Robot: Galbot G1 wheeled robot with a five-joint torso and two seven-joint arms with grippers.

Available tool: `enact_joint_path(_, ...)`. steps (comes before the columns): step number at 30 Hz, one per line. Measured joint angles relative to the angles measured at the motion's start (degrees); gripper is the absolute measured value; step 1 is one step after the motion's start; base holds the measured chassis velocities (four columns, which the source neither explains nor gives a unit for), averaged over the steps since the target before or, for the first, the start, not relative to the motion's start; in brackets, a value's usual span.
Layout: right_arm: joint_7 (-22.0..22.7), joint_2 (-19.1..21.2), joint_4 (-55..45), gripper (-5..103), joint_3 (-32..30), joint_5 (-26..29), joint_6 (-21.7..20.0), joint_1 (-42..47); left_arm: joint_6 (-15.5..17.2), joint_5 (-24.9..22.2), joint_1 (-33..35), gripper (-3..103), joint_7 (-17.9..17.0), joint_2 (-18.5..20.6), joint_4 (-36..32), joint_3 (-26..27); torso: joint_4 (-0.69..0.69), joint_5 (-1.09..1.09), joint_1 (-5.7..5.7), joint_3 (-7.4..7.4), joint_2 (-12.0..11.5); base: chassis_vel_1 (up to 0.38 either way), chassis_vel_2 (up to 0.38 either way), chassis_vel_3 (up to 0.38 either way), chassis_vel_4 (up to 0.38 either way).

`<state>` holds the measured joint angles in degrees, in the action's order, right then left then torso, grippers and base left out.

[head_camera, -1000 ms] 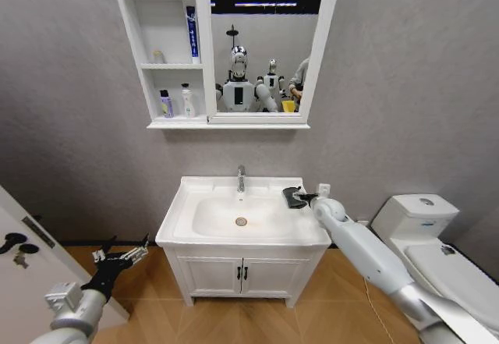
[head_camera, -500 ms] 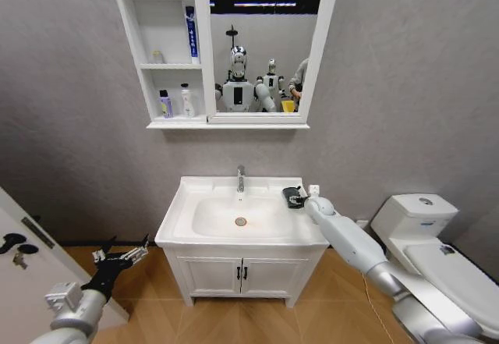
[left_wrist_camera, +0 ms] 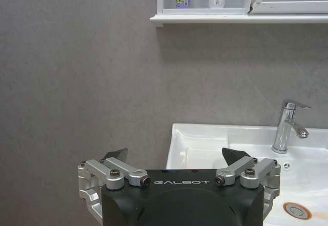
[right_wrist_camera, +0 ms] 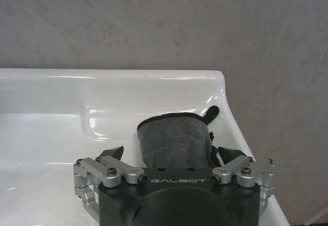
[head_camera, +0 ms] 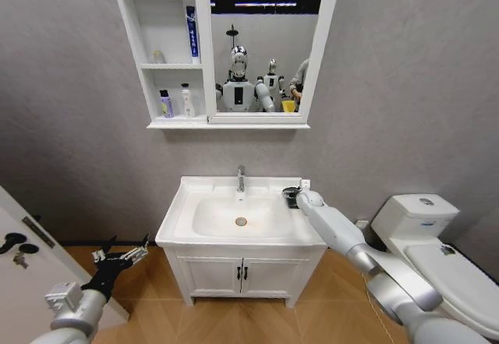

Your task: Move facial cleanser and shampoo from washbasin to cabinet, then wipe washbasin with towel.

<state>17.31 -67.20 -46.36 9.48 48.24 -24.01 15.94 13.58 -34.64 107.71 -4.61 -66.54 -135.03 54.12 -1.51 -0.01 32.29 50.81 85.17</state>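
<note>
The white washbasin stands on a vanity against the grey wall, with a chrome tap at its back. A small dark grey towel lies folded on the back right corner of its counter. My right gripper hovers right at the towel. In the right wrist view the fingers are open and the towel lies between them on the counter. My left gripper hangs open, low and to the left of the vanity. A purple bottle and a white bottle stand on the cabinet's lower shelf.
A white toilet sits close on the right, beside my right arm. A door with a dark handle stands at the far left. The mirror cabinet hangs above the basin, with a blue tube on a higher shelf.
My right arm has reached further in and to the left, bringing its gripper over the towel. The left arm, towel and bottles have not moved.
</note>
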Motion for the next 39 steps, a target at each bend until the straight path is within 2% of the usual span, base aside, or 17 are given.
enact_joint_path(17,-0.50,1.54,-0.23,100,-1.36,-2.65,0.89,2.67,0.00,0.00,0.00,100,0.01,0.00,0.00,0.00,-0.01,0.01,-0.01,0.00,0.00,0.000,0.000,0.000,0.000)
enact_joint_path(20,-1.14,1.33,0.84,100,-1.33,-2.53,1.24,2.64,0.00,0.00,0.00,100,0.00,0.00,0.00,0.00,0.02,0.01,-0.01,0.00,0.00,0.000,0.000,0.000,0.000)
enact_joint_path(33,-3.28,-1.13,5.41,100,-0.37,-2.90,2.35,-0.06,0.00,0.00,0.00,100,0.01,0.00,0.00,0.00,-0.02,0.00,-0.01,0.00,0.00,0.000,0.000,0.000,0.000)
enact_joint_path(34,-3.64,-1.63,6.12,103,-0.26,-3.28,2.59,-0.38,0.00,0.00,0.00,100,0.00,0.00,0.00,0.00,-0.01,0.00,-0.01,0.00,0.00,0.000,0.000,0.000,0.000)
enact_joint_path(36,-3.94,-2.43,7.04,95,-0.22,-3.84,2.88,-0.77,0.00,0.00,0.00,100,0.01,0.00,0.00,0.00,-0.01,0.00,-0.01,0.00,0.00,0.000,0.000,0.000,0.000)
enact_joint_path(38,-3.96,-2.66,7.24,95,-0.22,-4.02,2.93,-0.87,0.00,0.00,0.00,100,0.00,0.00,0.00,0.00,-0.01,0.00,-0.01,0.00,0.00,0.000,0.000,0.000,0.000)
enact_joint_path(39,-3.96,-2.93,7.35,84,-0.25,-4.24,2.96,-0.93,0.00,0.00,0.00,100,0.00,0.00,0.00,0.00,0.00,0.00,-0.01,0.00,0.00,0.000,0.000,0.000,0.000)
